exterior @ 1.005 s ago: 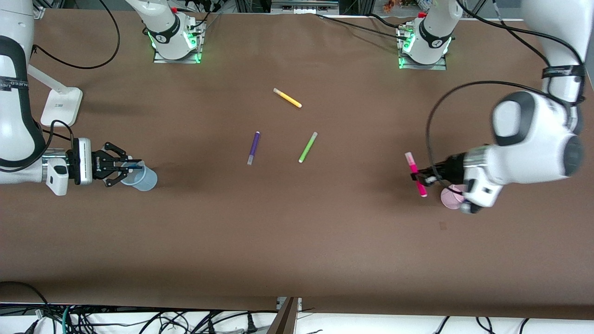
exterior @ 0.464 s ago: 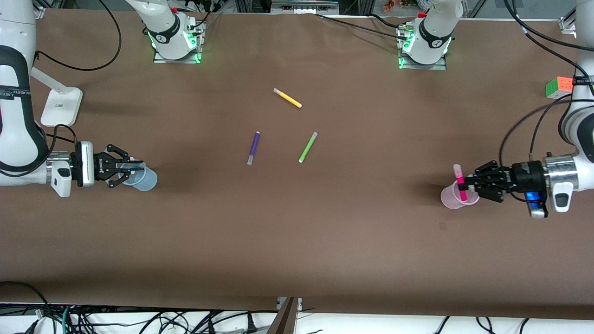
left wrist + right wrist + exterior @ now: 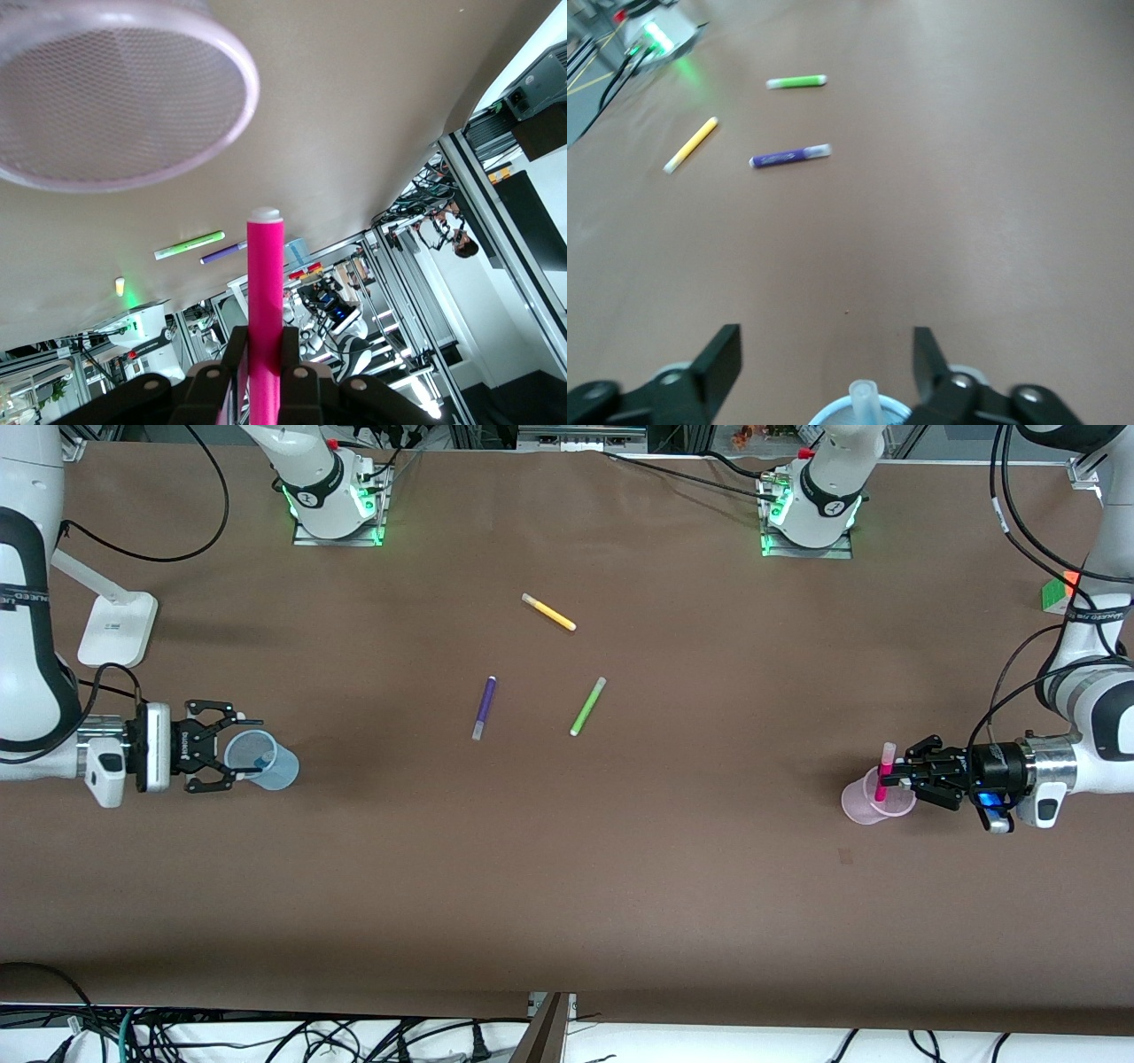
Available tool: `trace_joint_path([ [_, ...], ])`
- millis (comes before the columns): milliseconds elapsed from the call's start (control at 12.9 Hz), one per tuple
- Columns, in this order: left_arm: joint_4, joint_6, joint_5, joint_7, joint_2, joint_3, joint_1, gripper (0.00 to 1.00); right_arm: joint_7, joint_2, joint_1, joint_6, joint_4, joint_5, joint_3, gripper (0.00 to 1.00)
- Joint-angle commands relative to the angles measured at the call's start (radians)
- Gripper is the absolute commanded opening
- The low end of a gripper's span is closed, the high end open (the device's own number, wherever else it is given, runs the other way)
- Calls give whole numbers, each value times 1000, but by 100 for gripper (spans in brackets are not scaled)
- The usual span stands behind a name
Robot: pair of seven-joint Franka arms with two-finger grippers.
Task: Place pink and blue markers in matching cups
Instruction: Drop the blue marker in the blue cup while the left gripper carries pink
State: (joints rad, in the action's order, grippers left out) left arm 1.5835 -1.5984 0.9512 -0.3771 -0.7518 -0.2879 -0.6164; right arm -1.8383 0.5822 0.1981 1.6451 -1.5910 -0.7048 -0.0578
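Brown tabletop (image 3: 567, 886), two arms working at its two ends. Right gripper (image 3: 232, 747) sits at the right arm's end of the tabletop, just over the rim of the pale blue translucent plastic cup (image 3: 266, 762); fingers spread wide, nothing between them. The bright sky-blue felt-tip marker (image 3: 262, 761) stands inside that cup, its pale cap (image 3: 863, 400) poking up between the parted fingers in the right wrist view, touching neither. Left gripper (image 3: 893, 773) is at the left arm's end, clenched on the magenta-pink felt-tip marker (image 3: 882, 772), which it holds upright with the lower end down inside the pale pink translucent plastic cup (image 3: 864, 808) and the pale cap above the rim. Left wrist view shows the pink barrel pinched between the two fingers, the pink cup's round rim ahead. Mid-table, three loose pens lie flat and apart: a yellow pen (image 3: 549, 612) nearest the arm bases, a darker purple pen (image 3: 484, 707) and a lime-green pen (image 3: 587, 706) nearer the front camera. White lamp base (image 3: 117, 629) near the right arm's end; a coloured puzzle cube (image 3: 1057, 592) at the left arm's edge.
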Motion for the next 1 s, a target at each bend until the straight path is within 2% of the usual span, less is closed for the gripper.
trace_joint_path([
  [0, -19, 29, 15, 70, -30, -8, -37, 0, 251, -30, -15, -10, 57, 31, 10, 100],
  [155, -13, 47, 14, 112, -40, -5, -46, 0, 487, -61, -37, -4, 77, 94, 15, 100],
  [309, -11, 49, 14, 164, -58, -5, -66, 0, 749, -73, -55, -17, 156, 169, 16, 100],
  [618, -11, 60, 12, 207, -84, -4, -74, 0, 1145, -93, -106, -112, 278, 390, 18, 100],
  [773, -16, 60, 6, 211, -90, -4, -77, 0, 1269, -99, -137, -187, 316, 442, 13, 100],
  [850, -16, 60, 6, 222, -96, -4, -80, 0, 1350, -134, -147, -201, 316, 496, 21, 100],
  [927, -19, 60, 6, 230, -103, -4, -82, 8, 1460, -171, -164, -205, 304, 540, 24, 100],
])
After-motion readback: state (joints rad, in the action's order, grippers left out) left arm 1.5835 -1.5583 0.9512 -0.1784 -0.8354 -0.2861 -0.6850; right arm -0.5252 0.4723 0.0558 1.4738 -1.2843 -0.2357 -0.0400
